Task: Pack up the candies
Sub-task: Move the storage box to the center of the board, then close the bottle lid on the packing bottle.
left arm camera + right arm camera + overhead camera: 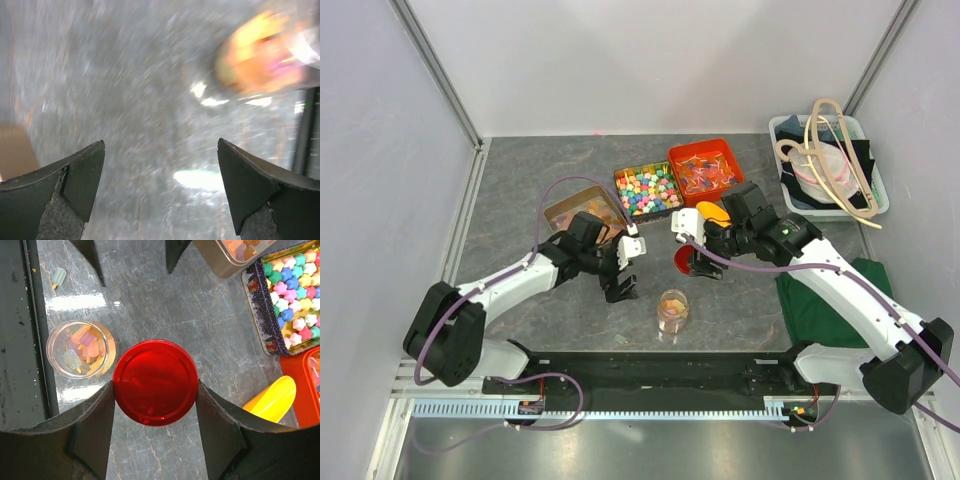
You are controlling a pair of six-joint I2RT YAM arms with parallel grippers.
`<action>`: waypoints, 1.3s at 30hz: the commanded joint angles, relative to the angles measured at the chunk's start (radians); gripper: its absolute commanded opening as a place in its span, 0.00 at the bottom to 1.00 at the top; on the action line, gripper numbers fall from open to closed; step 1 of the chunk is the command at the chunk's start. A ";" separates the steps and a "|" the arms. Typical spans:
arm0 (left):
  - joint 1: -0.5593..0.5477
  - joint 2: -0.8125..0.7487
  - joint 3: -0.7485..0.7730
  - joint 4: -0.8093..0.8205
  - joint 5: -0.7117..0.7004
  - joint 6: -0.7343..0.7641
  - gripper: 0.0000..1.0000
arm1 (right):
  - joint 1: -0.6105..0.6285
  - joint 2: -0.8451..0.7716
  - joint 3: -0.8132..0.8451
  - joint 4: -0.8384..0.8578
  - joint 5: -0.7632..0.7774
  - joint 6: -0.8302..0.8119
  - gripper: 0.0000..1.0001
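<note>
Candies (80, 347): one batch is in the clear jar (109, 352), which stands upright and uncapped on the table (150, 300) close to the black rail (15, 340) at the front; pale green, pink and orange pieces show through the mouth. More of them lie in the brown tin (565, 212) at the left end of the container row. One loose candy (58, 277), pale green, lies on the table right by the rail, apart from the jar. Right end effector (155, 385): clamped on the red lid (155, 370), fingers touching the rim on opposite sides, flat face toward the wrist camera, lid just beside the jar and not on it. Left end effector (161, 142): jaws wide, nothing between them, bare table below; its wrist view is blurred and the jar is only a smear at upper right. From above, both end effectors sit behind the jar, left one to its left, near each other but apart. Further back: tin of bright star-shaped candies (256, 310) next to the brown tin, then a red tray (700, 147) of red-orange and blue pieces, with a yellow scoop (713, 212) just in front of it. Far right: pale bin (788, 119) holding cloth and looped tubing; green cloth (820, 300) under the right arm.
</note>
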 commanded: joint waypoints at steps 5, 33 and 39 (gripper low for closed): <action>-0.021 -0.086 -0.062 0.049 0.253 0.061 1.00 | 0.002 -0.043 -0.012 0.020 0.015 -0.014 0.65; -0.174 0.110 -0.290 0.779 0.219 -0.134 0.99 | 0.002 -0.025 -0.038 0.009 0.033 -0.043 0.65; -0.177 0.174 -0.334 0.946 0.296 -0.151 1.00 | 0.002 -0.016 -0.040 0.006 0.038 -0.048 0.65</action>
